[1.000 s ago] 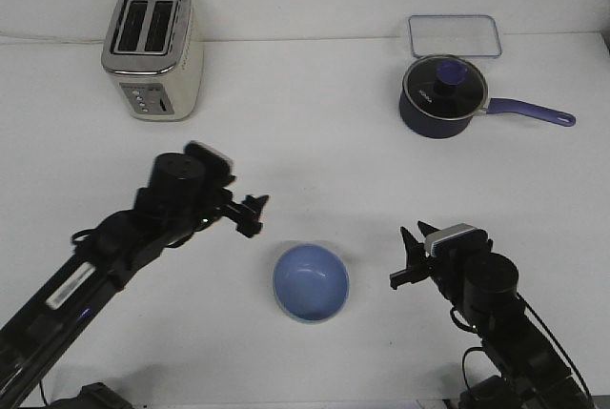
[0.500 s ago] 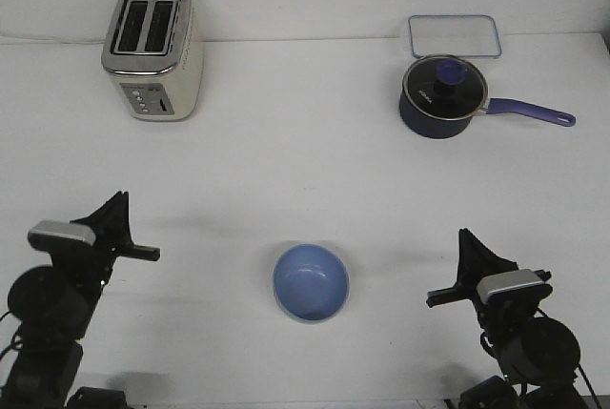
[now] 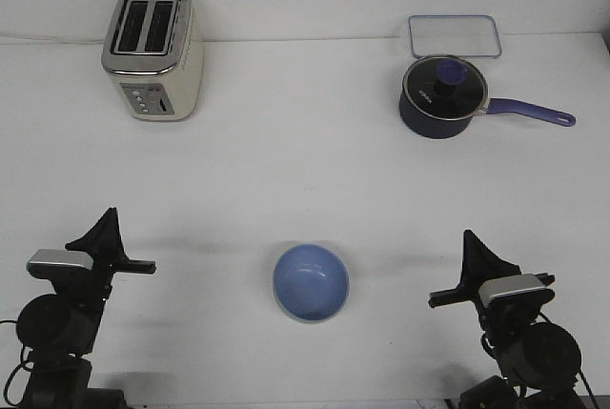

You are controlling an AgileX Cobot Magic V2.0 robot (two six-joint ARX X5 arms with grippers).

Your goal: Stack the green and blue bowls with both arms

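Front view: lidded saucepan [image 3: 440,99], blue bowl [image 3: 311,282]

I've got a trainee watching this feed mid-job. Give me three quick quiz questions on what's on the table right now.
1. True or false: the round periwinkle blue bowl sits between the left hand and the right hand.
2. Which is nearer the cream and silver toaster: A, left hand; B, right hand?
3. Fill in: the dark navy saucepan's long handle points toward the table's ____ edge.

Key: 1 true; 2 A; 3 right.
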